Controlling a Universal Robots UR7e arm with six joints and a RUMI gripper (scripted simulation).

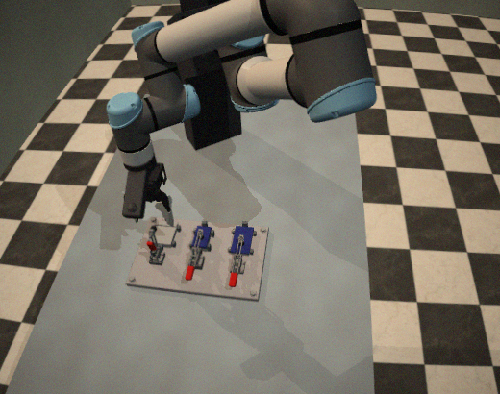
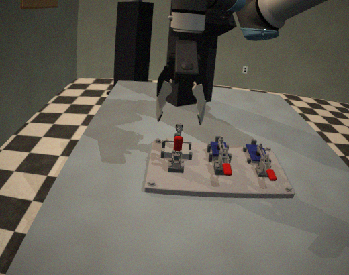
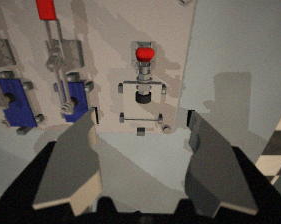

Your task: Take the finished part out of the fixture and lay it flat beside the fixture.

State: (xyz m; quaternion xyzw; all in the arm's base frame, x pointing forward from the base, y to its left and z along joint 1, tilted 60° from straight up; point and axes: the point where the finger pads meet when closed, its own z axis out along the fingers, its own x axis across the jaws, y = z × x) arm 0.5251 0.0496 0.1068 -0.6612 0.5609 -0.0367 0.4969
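The finished part, a pale square plate (image 1: 166,236) (image 2: 186,147) (image 3: 133,107), sits between the corner posts of the nest at one end of the fixture (image 1: 165,281) (image 2: 192,188) (image 3: 108,30). I cannot make out its slot. Its toggle clamp (image 1: 156,257) (image 2: 176,162) (image 3: 144,75) stands with the arm swung up, off the part. Two blue blanks (image 1: 241,240) (image 2: 256,152) (image 3: 76,100) lie in the other nests under lowered clamp arms. My gripper (image 1: 154,215) (image 2: 180,121) (image 3: 142,109) is open and empty, above the fixture's rear edge, with its fingers spread wider than the part.
The blanks' clamps have red handles (image 1: 189,272) (image 1: 233,280) (image 2: 227,169) (image 2: 271,174) reaching forward, low over the fixture. Bolt heads (image 1: 132,279) (image 2: 151,184) sit at the fixture's corners. The grey table (image 1: 108,336) (image 2: 92,218) extends around it. The robot's black pedestal (image 1: 211,110) stands behind.
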